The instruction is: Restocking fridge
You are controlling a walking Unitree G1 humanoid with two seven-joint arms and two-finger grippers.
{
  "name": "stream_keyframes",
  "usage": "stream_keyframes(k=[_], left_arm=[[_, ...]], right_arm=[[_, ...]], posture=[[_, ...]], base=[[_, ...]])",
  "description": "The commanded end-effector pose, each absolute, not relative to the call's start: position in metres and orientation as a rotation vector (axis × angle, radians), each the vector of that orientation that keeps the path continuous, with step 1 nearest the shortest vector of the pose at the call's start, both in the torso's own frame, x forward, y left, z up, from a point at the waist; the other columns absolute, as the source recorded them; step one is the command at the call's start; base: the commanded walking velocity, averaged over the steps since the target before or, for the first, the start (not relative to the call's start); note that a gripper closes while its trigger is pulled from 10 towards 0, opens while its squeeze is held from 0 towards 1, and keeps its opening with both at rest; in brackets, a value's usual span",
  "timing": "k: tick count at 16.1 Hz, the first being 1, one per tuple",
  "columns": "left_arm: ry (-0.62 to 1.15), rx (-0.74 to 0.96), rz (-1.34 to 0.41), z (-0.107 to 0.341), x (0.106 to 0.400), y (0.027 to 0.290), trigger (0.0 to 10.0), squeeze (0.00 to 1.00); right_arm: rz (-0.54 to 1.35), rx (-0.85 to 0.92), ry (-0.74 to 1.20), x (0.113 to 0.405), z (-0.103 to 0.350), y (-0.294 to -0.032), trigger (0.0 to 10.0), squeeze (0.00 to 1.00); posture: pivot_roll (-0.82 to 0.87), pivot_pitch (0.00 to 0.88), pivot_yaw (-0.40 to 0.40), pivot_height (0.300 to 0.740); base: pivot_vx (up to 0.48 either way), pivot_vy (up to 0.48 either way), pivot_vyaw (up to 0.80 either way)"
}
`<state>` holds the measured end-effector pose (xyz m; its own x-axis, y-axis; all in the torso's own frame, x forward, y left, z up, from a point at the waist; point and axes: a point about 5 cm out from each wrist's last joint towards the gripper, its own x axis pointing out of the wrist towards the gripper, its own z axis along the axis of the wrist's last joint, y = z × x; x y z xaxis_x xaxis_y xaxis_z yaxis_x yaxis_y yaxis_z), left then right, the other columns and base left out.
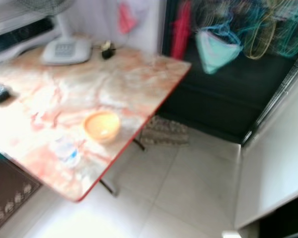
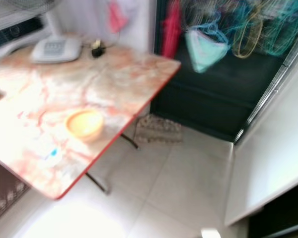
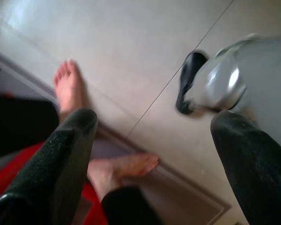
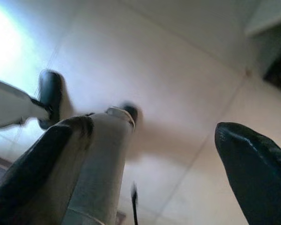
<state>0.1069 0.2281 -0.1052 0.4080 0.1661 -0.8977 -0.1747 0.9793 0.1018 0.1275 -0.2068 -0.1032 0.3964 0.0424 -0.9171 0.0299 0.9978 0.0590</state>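
On the marble table [image 1: 89, 79] sits an orange bowl [image 1: 102, 126], well apart from both hanging claws: left claw [image 3: 154, 136] and right claw [image 4: 154, 150] spread, empty.

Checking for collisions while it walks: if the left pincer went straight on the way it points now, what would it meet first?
Most likely the tiled floor; the open left pincer points down at it. A person's bare feet stand close beside that line, depth unclear.

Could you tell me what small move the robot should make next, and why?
Probably a step toward the table, then stop so the blurred view settles. Both grippers, left and right, hang open over the floor holding nothing, while an orange bowl and a small clear bottle sit near the table's front edge. A person's bare feet are close by, so it should go slowly.
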Motion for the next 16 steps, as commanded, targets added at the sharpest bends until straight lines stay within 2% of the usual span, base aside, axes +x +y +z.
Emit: stream_keyframes(k=[1,5,9,12,13,14,16], left_arm=[[1.109,-0.009,0.223,-0.104,0.109,0.227,10.0,0.0],[1.064,-0.016,0.266,-0.101,0.109,0.24,10.0,0.0],[0.985,-0.012,0.314,-0.097,0.11,0.244,10.0,0.0],[0.865,0.025,0.359,-0.09,0.114,0.248,10.0,0.0],[0.774,0.08,0.366,-0.083,0.125,0.252,10.0,0.0],[0.373,0.167,0.359,-0.028,0.197,0.268,10.0,0.0],[0.101,0.263,0.307,0.027,0.235,0.266,10.0,0.0]], right_arm=[[0.003,0.066,1.181,0.121,-0.105,-0.208,10.0,0.0],[0.02,0.096,1.192,0.118,-0.108,-0.195,10.0,0.0],[0.062,0.078,1.188,0.116,-0.108,-0.194,10.0,0.0],[0.029,0.103,1.188,0.113,-0.109,-0.194,10.0,0.0],[0.022,0.104,1.19,0.111,-0.11,-0.194,10.0,0.0],[0.001,0.108,1.189,0.11,-0.11,-0.195,10.0,0.0],[-0.008,0.119,1.189,0.107,-0.111,-0.195,10.0,0.0]], posture=[[0.1,0.028,-0.046,0.74],[0.14,0.013,-0.06,0.74],[0.17,0.03,-0.039,0.74],[0.17,0.03,-0.044,0.74],[0.17,0.03,-0.041,0.74],[0.16,0.032,-0.037,0.74],[0.16,0.029,-0.031,0.74]], base=[[0.0,0.0,0.8],[0.0,0.0,0.8],[0.0,0.0,0.8],[0.0,0.0,0.2],[0.0,0.0,0.0],[0.0,0.0,0.0],[0.0,0.0,0.0]])
